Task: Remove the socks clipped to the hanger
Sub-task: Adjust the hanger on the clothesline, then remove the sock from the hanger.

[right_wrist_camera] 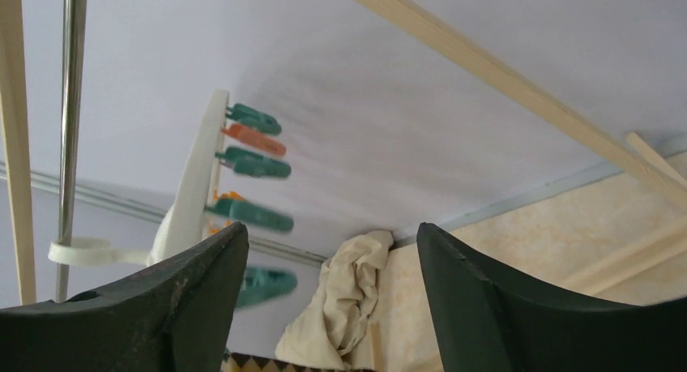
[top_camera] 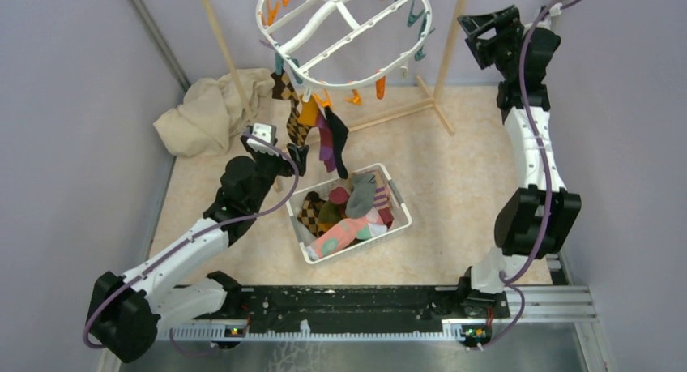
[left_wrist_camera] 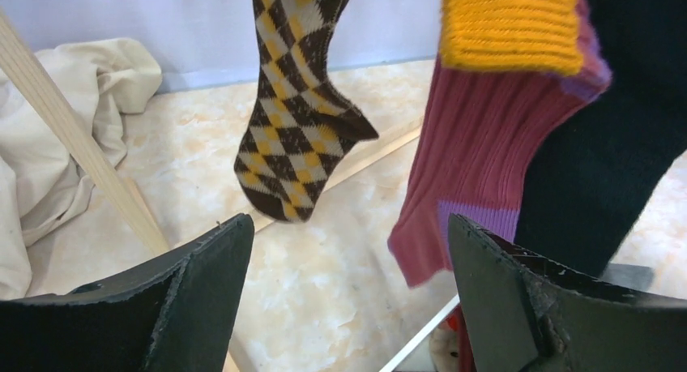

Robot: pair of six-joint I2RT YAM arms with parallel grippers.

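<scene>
1. Left pincer point(top_camera: 296, 156) point(left_wrist_camera: 348, 234): jaws wide, nothing between them. It sits well above the worktop point(top_camera: 462, 177), just left of the basket point(top_camera: 364, 241), pointed at the hanging socks.
2. Basket: white, rectangular, on the worktop between the arms. It holds a pile of loose socks point(top_camera: 348, 210) in grey, pink, red, green and argyle.
3. Three socks clipped on, just ahead of the left pincer: argyle sock point(top_camera: 290, 113) point(left_wrist_camera: 296, 137), maroon sock point(top_camera: 326, 141) point(left_wrist_camera: 478, 161) with an orange cuff, and black sock point(top_camera: 338, 141) point(left_wrist_camera: 616, 145). They hang from the near-left rim of the hanger point(top_camera: 350, 40).
4. Hanger: white oval frame, tilted, up on the wooden rack point(top_camera: 451, 44). The other pegs, orange point(top_camera: 381, 87) and teal point(right_wrist_camera: 255, 165), hang bare.
5. Right pincer point(top_camera: 486, 27) point(right_wrist_camera: 332, 234): raised high, right of the hanger, jaws apart, gripping nothing.
6. Beige cloth point(top_camera: 206, 113): crumpled in the far-left corner.
</scene>
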